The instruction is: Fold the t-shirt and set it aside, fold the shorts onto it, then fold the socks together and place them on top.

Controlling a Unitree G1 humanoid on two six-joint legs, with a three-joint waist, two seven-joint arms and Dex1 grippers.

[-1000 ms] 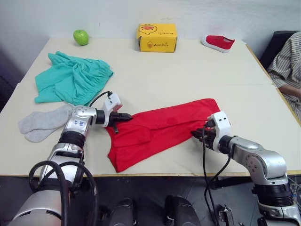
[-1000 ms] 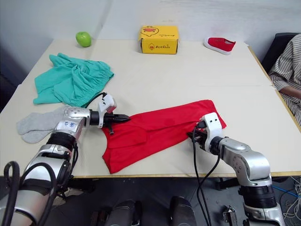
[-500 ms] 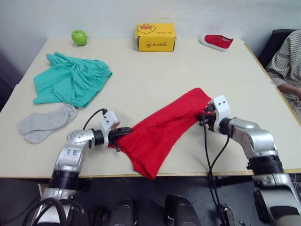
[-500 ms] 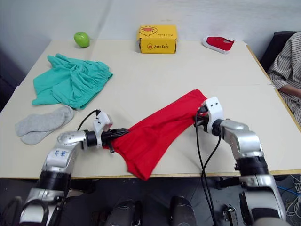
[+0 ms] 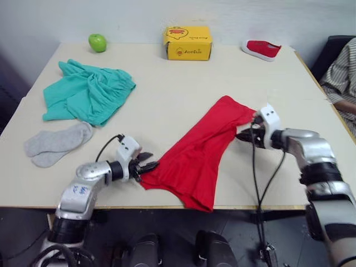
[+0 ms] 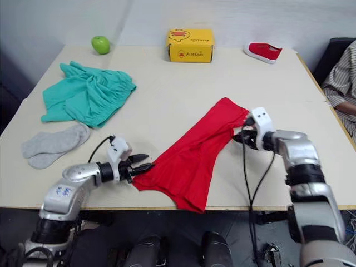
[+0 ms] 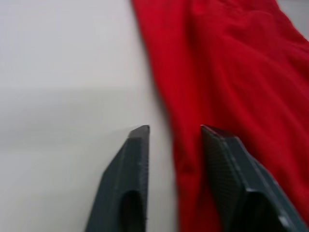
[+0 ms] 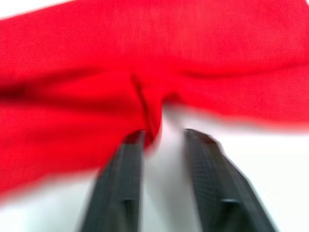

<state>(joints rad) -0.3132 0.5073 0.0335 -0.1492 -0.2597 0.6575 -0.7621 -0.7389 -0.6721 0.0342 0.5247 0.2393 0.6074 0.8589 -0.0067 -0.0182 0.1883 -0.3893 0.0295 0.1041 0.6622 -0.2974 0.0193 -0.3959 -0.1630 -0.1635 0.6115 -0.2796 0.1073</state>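
The t-shirt [image 5: 203, 156] lies in a limp diagonal strip near the table's [image 5: 178, 89] front edge; both the left gripper [image 5: 146, 165] and right gripper [image 5: 243, 135] are spread. Thin and floppy, I'd grab its corners

Bright red t-shirt [image 5: 199, 158] glowing against the cream table [image 5: 178, 83], teal shorts [image 5: 86, 94], light grey socks [image 5: 55, 143], green apple [image 5: 97, 42], yellow box [image 5: 187, 43], red shoe [image 5: 261, 49], someone wearing stripes [image 5: 340, 72]

Even soft light; blurred wrist views.
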